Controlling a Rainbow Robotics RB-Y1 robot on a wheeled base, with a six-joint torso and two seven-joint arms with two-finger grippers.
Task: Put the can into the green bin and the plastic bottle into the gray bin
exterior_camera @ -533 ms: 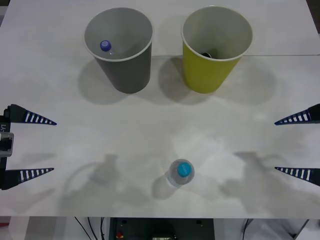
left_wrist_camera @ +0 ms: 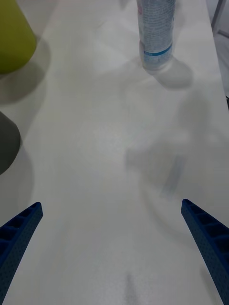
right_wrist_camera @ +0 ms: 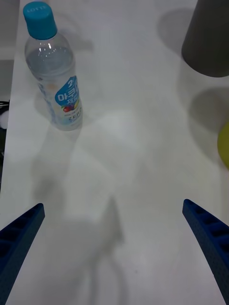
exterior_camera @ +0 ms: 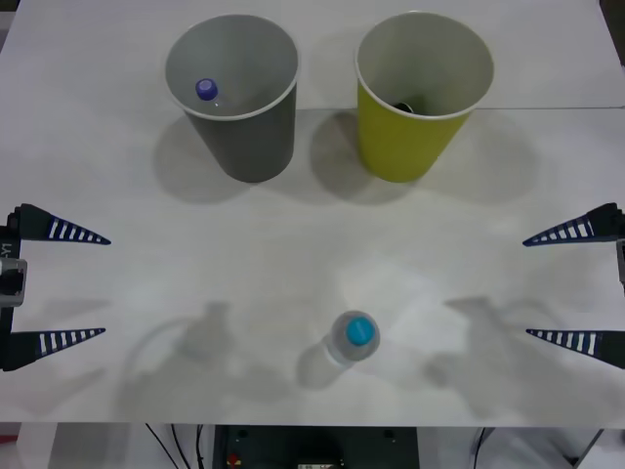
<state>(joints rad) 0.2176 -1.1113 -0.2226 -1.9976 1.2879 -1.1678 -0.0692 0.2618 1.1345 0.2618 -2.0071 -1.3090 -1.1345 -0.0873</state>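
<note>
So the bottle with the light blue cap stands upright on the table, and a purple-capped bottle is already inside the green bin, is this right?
Not quite. The purple-capped bottle is inside the gray bin, not the green bin, as the front view shows. The rest holds: the plastic bottle with the light blue cap stands upright on the table.

cyan-capped plastic bottle (exterior_camera: 352, 338), gray bin (exterior_camera: 234, 93), green bin (exterior_camera: 420, 93)

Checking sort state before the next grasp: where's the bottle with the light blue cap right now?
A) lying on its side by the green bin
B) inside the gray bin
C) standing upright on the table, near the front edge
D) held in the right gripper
C: the bottle with the light blue cap stands upright on the table, apart from both open grippers, left gripper and right gripper.
</note>
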